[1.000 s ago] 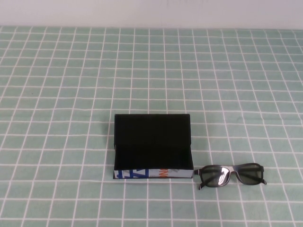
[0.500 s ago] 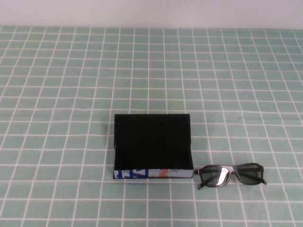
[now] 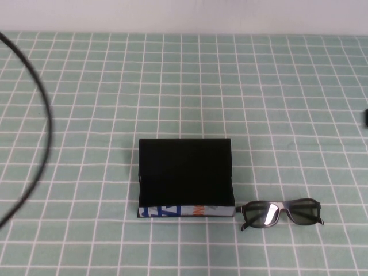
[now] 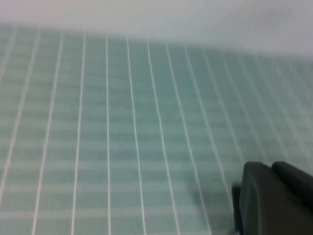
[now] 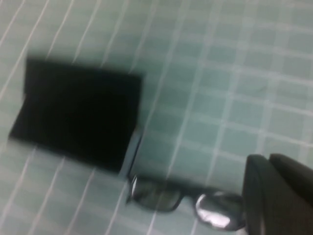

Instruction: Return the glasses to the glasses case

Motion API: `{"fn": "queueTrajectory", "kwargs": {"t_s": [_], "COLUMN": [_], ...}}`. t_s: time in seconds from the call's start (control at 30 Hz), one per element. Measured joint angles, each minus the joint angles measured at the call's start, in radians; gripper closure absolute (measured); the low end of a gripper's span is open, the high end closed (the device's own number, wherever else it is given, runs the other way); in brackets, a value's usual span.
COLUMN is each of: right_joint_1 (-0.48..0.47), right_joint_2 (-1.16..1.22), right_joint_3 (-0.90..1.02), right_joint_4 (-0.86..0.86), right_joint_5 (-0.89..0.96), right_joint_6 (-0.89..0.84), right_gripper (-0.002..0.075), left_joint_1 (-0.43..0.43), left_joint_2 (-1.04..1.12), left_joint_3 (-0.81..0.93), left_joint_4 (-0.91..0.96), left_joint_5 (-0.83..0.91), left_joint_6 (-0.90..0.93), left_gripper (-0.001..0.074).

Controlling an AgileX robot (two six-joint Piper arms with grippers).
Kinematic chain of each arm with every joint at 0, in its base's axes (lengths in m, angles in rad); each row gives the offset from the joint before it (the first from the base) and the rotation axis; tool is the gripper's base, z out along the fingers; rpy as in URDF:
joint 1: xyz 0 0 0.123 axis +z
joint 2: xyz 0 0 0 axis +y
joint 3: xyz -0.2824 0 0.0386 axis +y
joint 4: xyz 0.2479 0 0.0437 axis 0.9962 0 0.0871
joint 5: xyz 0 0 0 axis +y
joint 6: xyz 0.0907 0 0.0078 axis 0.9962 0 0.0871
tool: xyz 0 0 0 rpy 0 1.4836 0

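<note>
The glasses case [image 3: 185,175] stands open on the green checked cloth, its lid upright at the back and its black inside bare. The white printed front [image 3: 185,211] faces me. The glasses [image 3: 280,212] lie on the cloth just right of the case's front corner, arms folded. In the right wrist view the case [image 5: 78,115] and glasses [image 5: 181,198] show below my right gripper [image 5: 270,166], which hangs shut above them, holding nothing and hiding one end of the frame. My left gripper [image 4: 272,169] is shut over bare cloth, holding nothing.
A black cable [image 3: 47,118] arcs across the left of the high view. A small dark part of the right arm [image 3: 365,118] pokes in at the right edge. The cloth's far edge meets a white wall [image 3: 184,14].
The black cable has swung into the high view on the left, and a dark part has appeared at the right edge. Case and glasses have not moved.
</note>
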Motion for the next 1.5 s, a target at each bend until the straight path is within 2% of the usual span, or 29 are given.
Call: {"fn": "queueTrajectory", "kwargs": {"t_s": [0.17, 0.33, 0.47, 0.73, 0.8, 0.9, 1.07, 1.13, 1.27, 1.5], "right_joint_1": [0.102, 0.221, 0.31, 0.378, 0.386, 0.386, 0.387, 0.387, 0.387, 0.387], "right_joint_2": [0.107, 0.204, 0.291, 0.448, 0.471, 0.491, 0.496, 0.497, 0.504, 0.545], "right_joint_3": [-0.03, -0.076, -0.08, -0.081, -0.081, -0.081, -0.083, -0.083, -0.083, -0.076], "right_joint_4": [0.004, -0.141, -0.239, -0.364, -0.409, -0.436, -0.451, -0.441, -0.374, -0.347], "right_joint_5": [0.086, 0.144, 0.15, 0.109, 0.096, 0.08, 0.024, 0.012, -0.011, -0.037], "right_joint_6": [-0.18, -0.282, -0.303, -0.349, -0.351, -0.351, -0.427, -0.53, -0.703, -0.778], "right_gripper": [0.0739, 0.0739, 0.0739, 0.0722, 0.0688, 0.0594, 0.0351, 0.0304, 0.0271, 0.0283], "left_joint_1": [0.0, -0.001, -0.001, -0.001, -0.001, -0.001, -0.04, -0.067, -0.096, -0.101], "left_joint_2": [0.094, 0.147, 0.153, 0.153, 0.153, 0.153, 0.153, 0.153, 0.153, 0.153], "left_joint_3": [0.0, 0.0, 0.0, 0.0, 0.0, 0.0, 0.0, 0.0, 0.0, 0.0], "left_joint_4": [-0.137, -0.281, -0.334, -0.343, -0.343, -0.343, -0.34, -0.34, -0.34, -0.335], "left_joint_5": [0.166, 0.277, 0.296, 0.317, 0.326, 0.338, 0.338, 0.338, 0.338, 0.338], "left_joint_6": [0.193, 0.382, 0.423, 0.436, 0.443, 0.452, 0.456, 0.46, 0.468, 0.472], "left_gripper": [0.0737, 0.0737, 0.0737, 0.0737, 0.0737, 0.0737, 0.0737, 0.0737, 0.0737, 0.0737]}}
